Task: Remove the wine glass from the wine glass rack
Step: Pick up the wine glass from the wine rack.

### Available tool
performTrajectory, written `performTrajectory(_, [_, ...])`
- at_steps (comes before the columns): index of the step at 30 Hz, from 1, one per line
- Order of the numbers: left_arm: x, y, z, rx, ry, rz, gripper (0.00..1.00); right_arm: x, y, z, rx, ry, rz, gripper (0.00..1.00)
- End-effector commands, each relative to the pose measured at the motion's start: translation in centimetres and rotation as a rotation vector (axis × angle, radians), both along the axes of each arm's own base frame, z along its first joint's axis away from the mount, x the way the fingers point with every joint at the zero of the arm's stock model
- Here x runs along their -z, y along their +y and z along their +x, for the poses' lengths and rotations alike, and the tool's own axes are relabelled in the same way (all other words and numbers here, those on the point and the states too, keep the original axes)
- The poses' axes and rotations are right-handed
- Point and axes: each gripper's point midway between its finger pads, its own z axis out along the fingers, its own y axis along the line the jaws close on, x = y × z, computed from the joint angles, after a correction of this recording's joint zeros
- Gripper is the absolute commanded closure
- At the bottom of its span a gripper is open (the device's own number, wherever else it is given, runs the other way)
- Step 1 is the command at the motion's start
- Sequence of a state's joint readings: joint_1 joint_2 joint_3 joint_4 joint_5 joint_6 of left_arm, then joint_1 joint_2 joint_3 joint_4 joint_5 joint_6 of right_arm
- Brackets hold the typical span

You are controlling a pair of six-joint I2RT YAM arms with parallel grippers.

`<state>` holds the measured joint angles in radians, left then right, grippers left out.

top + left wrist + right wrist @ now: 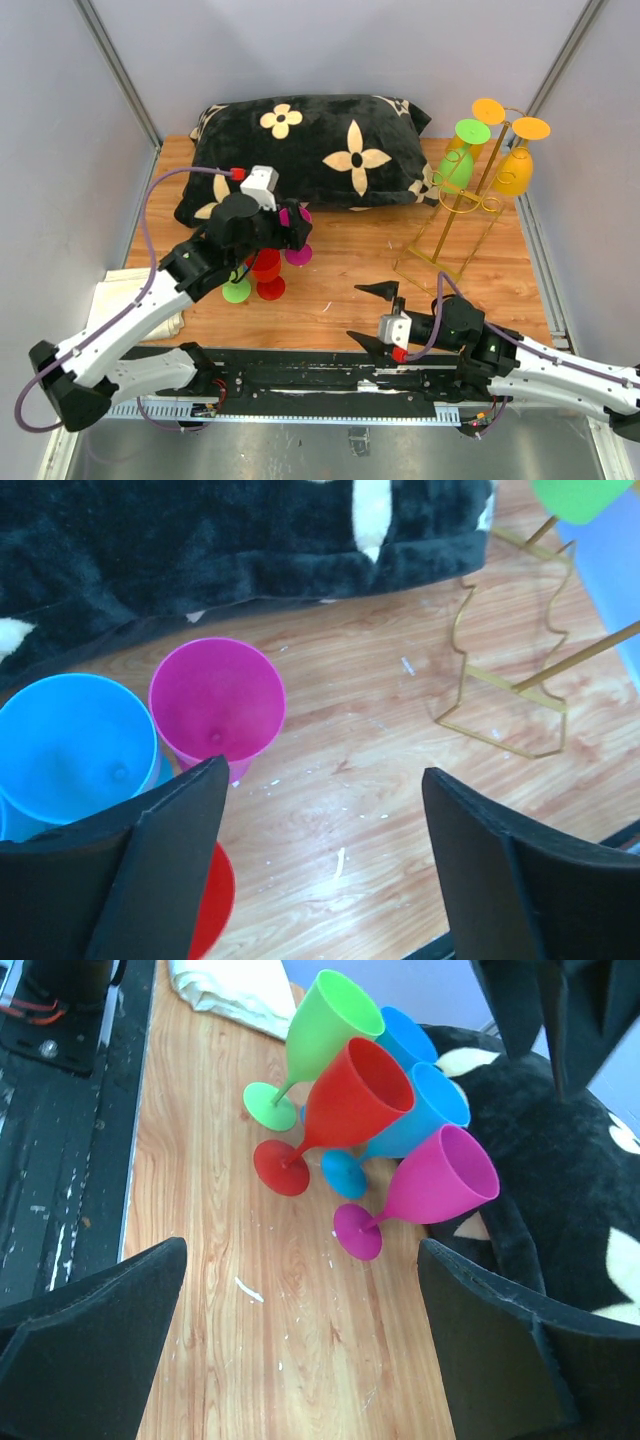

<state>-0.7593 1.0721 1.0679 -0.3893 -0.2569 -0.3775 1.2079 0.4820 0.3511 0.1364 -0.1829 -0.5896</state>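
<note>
The gold wire wine glass rack stands at the right of the wooden table. A green wine glass and two orange-yellow ones hang upside down from its arms. My left gripper hovers open and holds nothing, just above a magenta glass that stands upright beside a blue glass. The rack's base shows at the right of the left wrist view. My right gripper is open and empty, raised near the table's front edge, left of the rack.
Green, red, blue and magenta glasses stand clustered at the left centre. A black flowered pillow lies across the back. A white cloth lies at the front left corner.
</note>
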Motion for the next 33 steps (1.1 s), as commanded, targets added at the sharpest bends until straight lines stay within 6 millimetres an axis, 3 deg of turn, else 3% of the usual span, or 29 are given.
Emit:
performTrajectory(1, [-4.1, 1.1, -1.4, 0.0, -0.092, -0.139, 0.13, -5.4, 0.0, 1.2, 0.087, 0.07, 0.167, 0.01])
performTrajectory(4, [-5.3, 2.4, -2.2, -0.021, -0.126, -0.165, 0.07, -8.1, -1.1, 3.9, 0.294, 0.264, 0.307, 0.02])
performTrajectory(7, [-5.5, 3.7, -2.7, -0.052, -0.139, -0.165, 0.03, -10.8, -3.8, 7.4, 0.585, 0.38, 0.345, 0.02])
performTrajectory(9, [-5.4, 4.4, -3.0, -0.072, -0.14, -0.16, 0.01, -12.3, -3.9, 7.9, 0.628, 0.351, 0.257, 0.02])
performTrajectory(11, [-5.3, 4.9, -3.3, -0.082, -0.141, -0.156, 0.0, -15.1, -3.4, 7.9, 0.606, 0.31, 0.208, 0.02])
performTrajectory(18, [-4.5, 6.1, -3.5, -0.117, -0.133, -0.115, 0.0, -21.5, -4.1, 10.4, 0.689, 0.088, 0.171, 0.02])
performTrajectory(23, [-3.6, 6.6, -3.2, -0.149, -0.104, -0.074, 0.0, -22.4, -6.3, 15.8, 1.0, -0.064, 0.093, 0.02])
performTrajectory(25, [-3.5, 6.6, -3.4, -0.144, -0.097, -0.072, 0.0, -22.6, -7.3, 17.5, 1.065, -0.043, 0.07, 0.02])
performTrajectory(27, [-3.6, 6.6, -3.5, -0.142, -0.1, -0.082, 0.0, -22.6, -9.7, 19.5, 1.139, 0.007, 0.092, 0.02])
performTrajectory(33, [-3.9, 7.0, -3.7, -0.148, -0.115, -0.091, 0.0, -23.0, -16.1, 21.5, 1.3, 0.117, 0.227, 0.02])
